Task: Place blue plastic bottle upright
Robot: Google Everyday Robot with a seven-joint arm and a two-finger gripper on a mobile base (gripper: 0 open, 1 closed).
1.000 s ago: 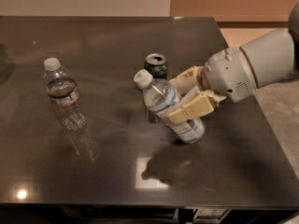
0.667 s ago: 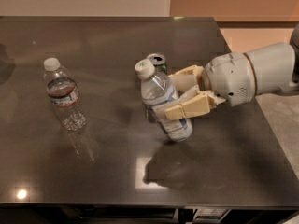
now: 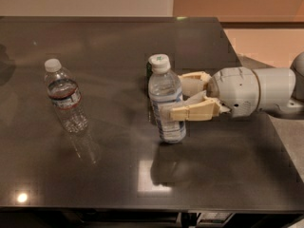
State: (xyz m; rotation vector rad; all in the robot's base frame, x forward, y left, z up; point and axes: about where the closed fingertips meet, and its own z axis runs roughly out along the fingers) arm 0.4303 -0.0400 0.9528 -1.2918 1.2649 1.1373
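The blue plastic bottle [image 3: 166,99], clear with a pale blue-and-white label and a white cap, stands nearly upright on the dark table [image 3: 109,46] near its middle. Its base rests on or just above the surface. My gripper [image 3: 183,98] reaches in from the right and is shut on the bottle's middle, one cream finger [image 3: 194,111] in front and one behind. The green soda can [image 3: 149,72] is almost wholly hidden behind the bottle.
A clear bottle with a dark-blue-and-red label band [image 3: 65,96] stands at the left of the table. The table's right edge [image 3: 266,127] runs under my arm [image 3: 259,90]. The floor lies beyond.
The bottle has swung from tilted to nearly upright in my gripper and stayed at about the same height over the table. The arm has drawn slightly to the right. The can is now hidden behind the bottle.
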